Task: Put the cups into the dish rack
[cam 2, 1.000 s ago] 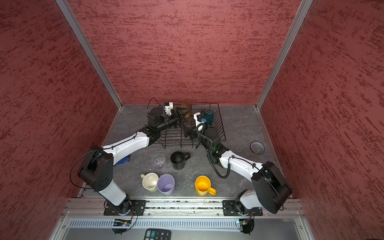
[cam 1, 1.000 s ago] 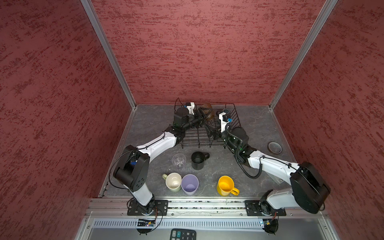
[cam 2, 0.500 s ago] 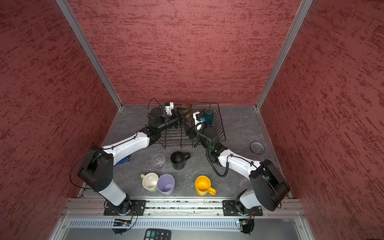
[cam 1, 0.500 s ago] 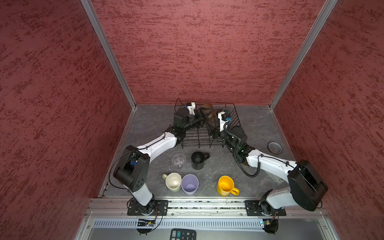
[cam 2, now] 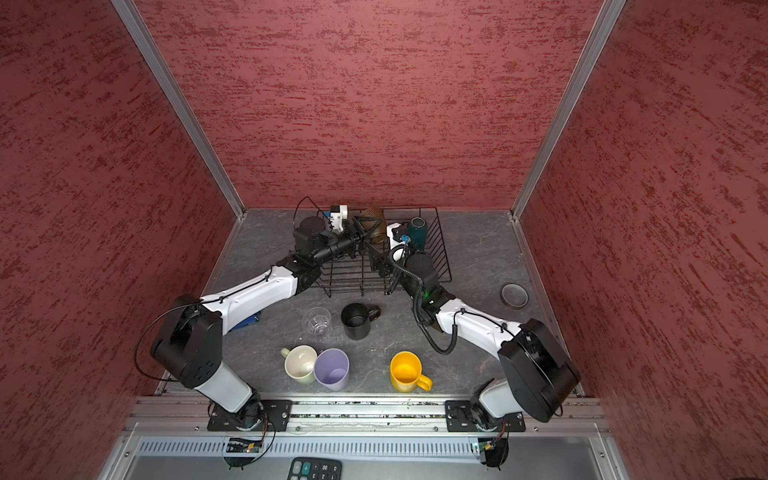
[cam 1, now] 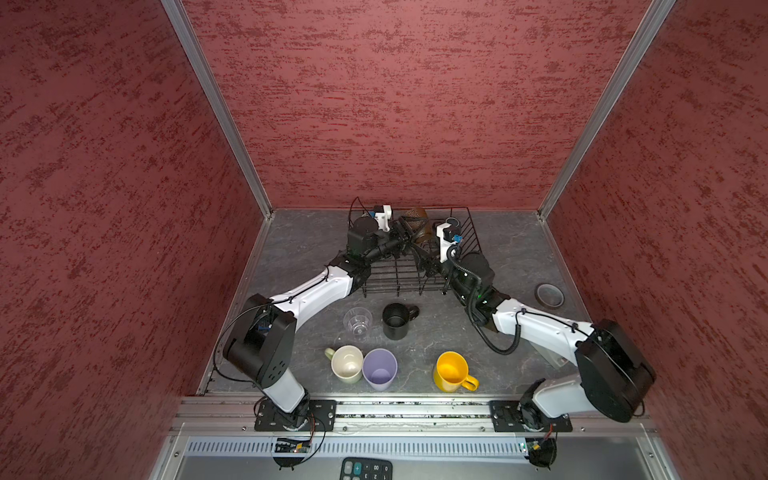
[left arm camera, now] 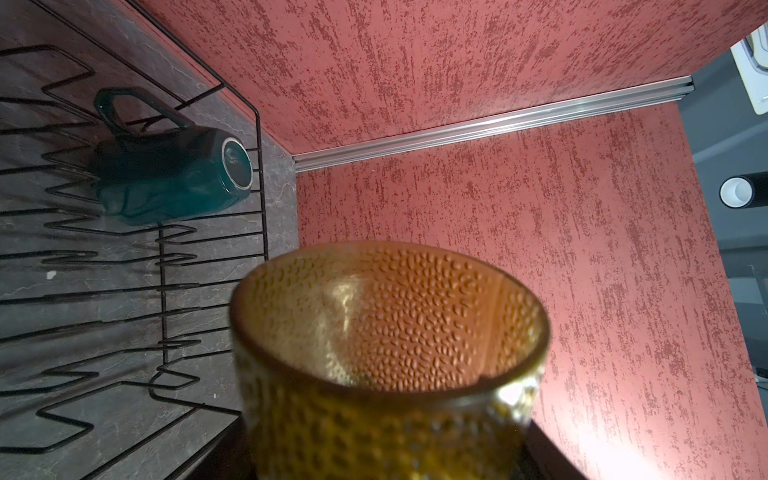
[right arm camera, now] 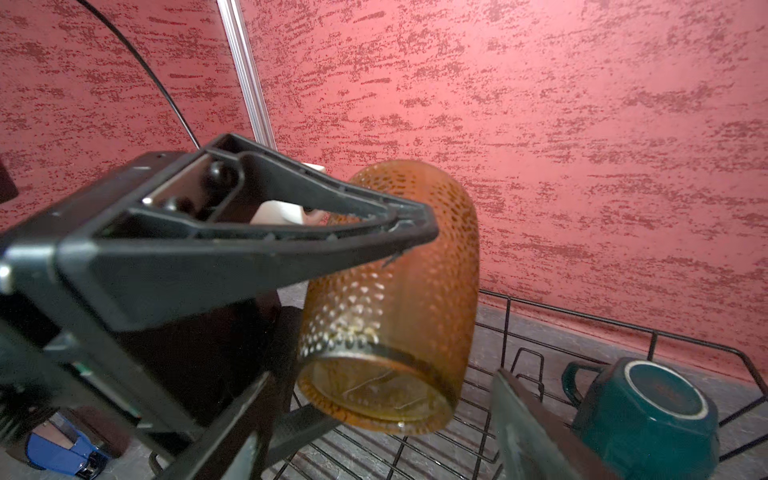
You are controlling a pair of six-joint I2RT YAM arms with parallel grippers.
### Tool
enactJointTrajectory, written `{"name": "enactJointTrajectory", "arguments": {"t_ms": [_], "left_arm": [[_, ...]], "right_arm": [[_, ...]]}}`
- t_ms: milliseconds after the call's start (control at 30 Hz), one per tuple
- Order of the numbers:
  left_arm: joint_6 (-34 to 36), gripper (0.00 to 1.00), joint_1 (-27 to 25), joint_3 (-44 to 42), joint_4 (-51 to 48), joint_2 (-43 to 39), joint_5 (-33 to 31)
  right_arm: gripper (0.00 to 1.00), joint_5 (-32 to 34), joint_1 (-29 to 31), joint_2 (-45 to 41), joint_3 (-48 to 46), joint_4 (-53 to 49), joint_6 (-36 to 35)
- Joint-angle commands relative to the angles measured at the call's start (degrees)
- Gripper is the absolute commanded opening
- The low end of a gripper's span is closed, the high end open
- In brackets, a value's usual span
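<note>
From where I stand, the action is at the back of the bench point(cam 1: 519, 249). The left claw point(cam 1: 409, 235) is clamped on the brown cup point(cam 1: 417, 220) and holds it tipped over above the wires of the dish rack point(cam 1: 395, 279). The right claw point(cam 2: 376, 255) sits just beside the cup with its jaws apart, gripping nothing; the cup's base faces it.

A teal mug point(cam 2: 417, 232) stands upside down in the rack's far right corner (its handle is turned toward the brown cup).

The rest wait on the bench in front of the rack. The clear glass point(cam 1: 357, 322) and black mug point(cam 1: 396, 320) are side by side. Nearer the front rail, the pale-green mug point(cam 1: 347, 363) is right beside the lilac tumbler point(cam 1: 379, 368) — the yellow mug point(cam 1: 451, 370) stands apart to their right.
</note>
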Motion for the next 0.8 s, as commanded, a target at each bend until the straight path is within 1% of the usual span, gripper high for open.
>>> {"name": "enactJointTrajectory", "arguments": {"t_ms": [0, 133, 367, 633, 767], "left_arm": [[0.08, 0.27, -0.72, -0.84, 1.55, -1.75, 0.25], [-0.20, 0.27, -1.00, -1.27, 1.95, -1.76, 0.35], [-0.23, 0.27, -1.20, -1.38, 1.90, -1.81, 0.60], [-0.78, 0.27, -1.71, -1.40, 1.91, -1.85, 0.78], [-1.12, 0.27, -2.01, -1.35, 1.97, -1.79, 0.78]], "right_arm": [[0.82, 1.68, 0.03, -0.43, 2.37, 1.19, -0.58], [0.81, 2.00, 0.04, -0.43, 2.68, 1.11, -0.97], [0.70, 2.17, -0.13, -0.19, 3.28, 0.55, -1.34], [0.71, 1.86, -0.32, 0.36, 4.08, 0.48, -1.11], [0.68, 1.73, -0.39, 2.02, 4.84, 0.05, -1.33]]}}
